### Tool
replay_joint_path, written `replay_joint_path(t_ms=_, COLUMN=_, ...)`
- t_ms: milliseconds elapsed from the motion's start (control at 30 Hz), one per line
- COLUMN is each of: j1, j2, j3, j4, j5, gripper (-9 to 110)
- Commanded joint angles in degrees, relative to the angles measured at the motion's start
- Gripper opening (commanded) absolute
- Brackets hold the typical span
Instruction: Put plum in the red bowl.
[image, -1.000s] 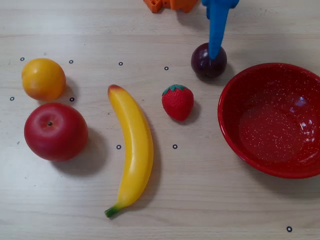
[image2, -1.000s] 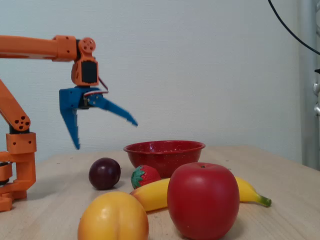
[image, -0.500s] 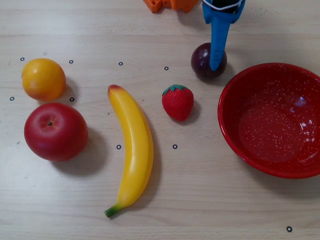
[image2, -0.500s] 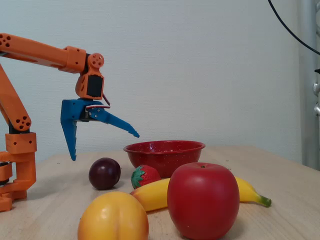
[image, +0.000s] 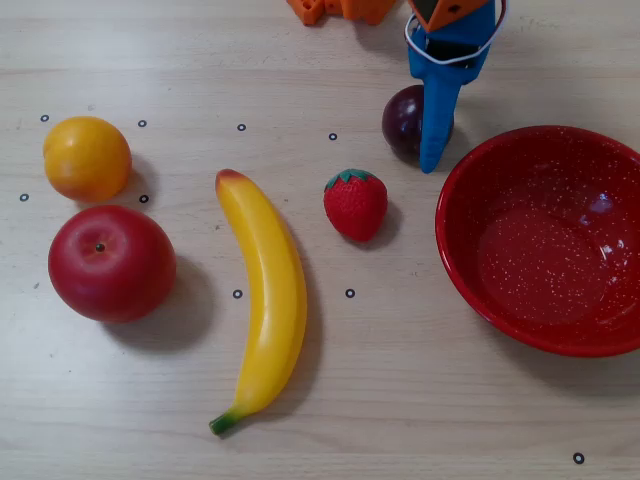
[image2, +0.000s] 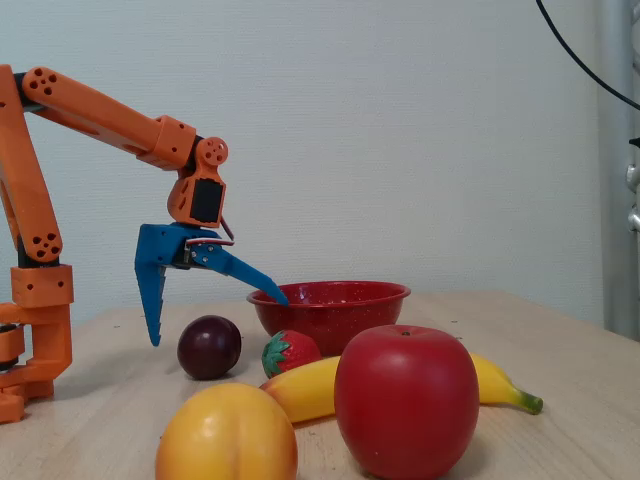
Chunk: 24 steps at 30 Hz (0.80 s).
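Hovering wide open over the plum (image2: 209, 346), blue gripper (image2: 215, 318), one finger (image2: 152, 290) on each side, not squeezing. Plum sitting on the wooden table (image: 420, 400), just beside the red bowl (image: 545, 240), near the strawberry (image: 355, 204). Banana (image: 262, 300), apple (image: 110, 262) and orange (image: 87, 157) farther off.

The red bowl (image: 540, 240) runs off the overhead view's right edge — the gripper (image: 437, 150) covers part of the plum (image: 404, 120).

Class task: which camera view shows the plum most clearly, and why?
The fixed view: the plum sits whole and unobstructed on the table, below the open gripper. In the overhead view, a blue finger covers the plum's right side.
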Motion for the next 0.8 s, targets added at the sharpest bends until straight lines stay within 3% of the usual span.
replay_joint_path(t_ms=0, j1=1.5, j2=-0.1, j3=-3.6, j4=-1.6, j5=0.2, gripper=67)
replay_joint_path(t_ms=767, j1=-0.9, j2=-10.6, j3=-10.1, j4=-4.9, j5=5.4, gripper=67)
